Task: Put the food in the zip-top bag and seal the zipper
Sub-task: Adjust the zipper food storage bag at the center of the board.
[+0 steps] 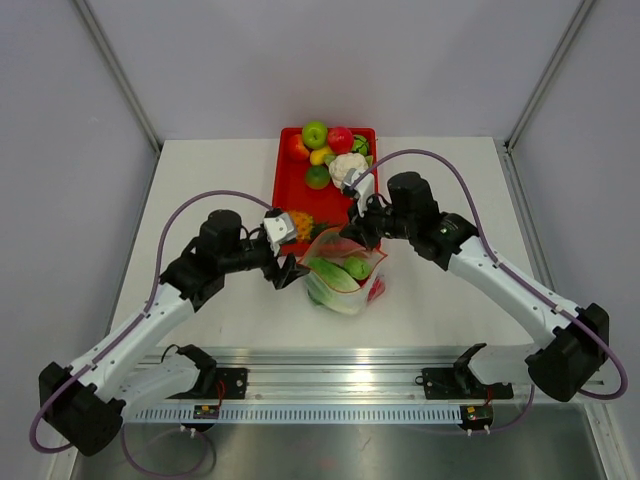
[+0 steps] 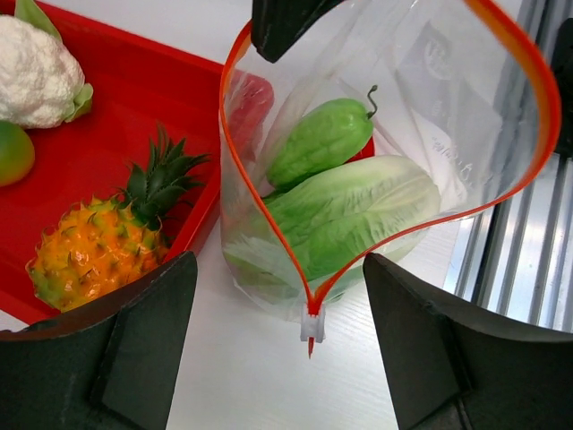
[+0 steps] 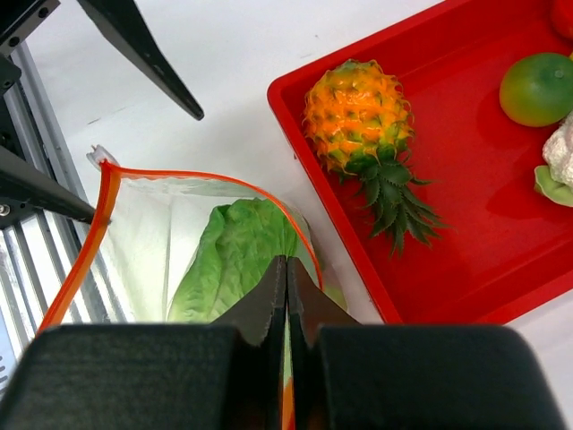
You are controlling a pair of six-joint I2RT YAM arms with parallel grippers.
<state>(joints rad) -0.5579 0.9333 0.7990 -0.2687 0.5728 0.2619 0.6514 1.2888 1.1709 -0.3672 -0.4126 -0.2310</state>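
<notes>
Right gripper (image 3: pixel 286 273) is clamped on the zipper (image 3: pixel 204 179), bottom centre. My left gripper (image 2: pixel 279 273) is spread wide, straddling the slider end without contact. Zip-top bag (image 2: pixel 430 98) gapes open with lettuce (image 2: pixel 358 210), cucumber (image 2: pixel 322 139) and tomato (image 2: pixel 251 103) inside. Pineapple (image 2: pixel 94 251) on the red tray (image 2: pixel 134 90) crowds the left.

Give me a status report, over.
Open left gripper astride slider; right gripper shut on zipper. In bag: cucumber, lettuce, tomato; mouth unsealed. Close alongside: red tray.

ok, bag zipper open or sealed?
Open: the zipper gapes in a wide loop, with lettuce and cucumber inside the bag.
</notes>
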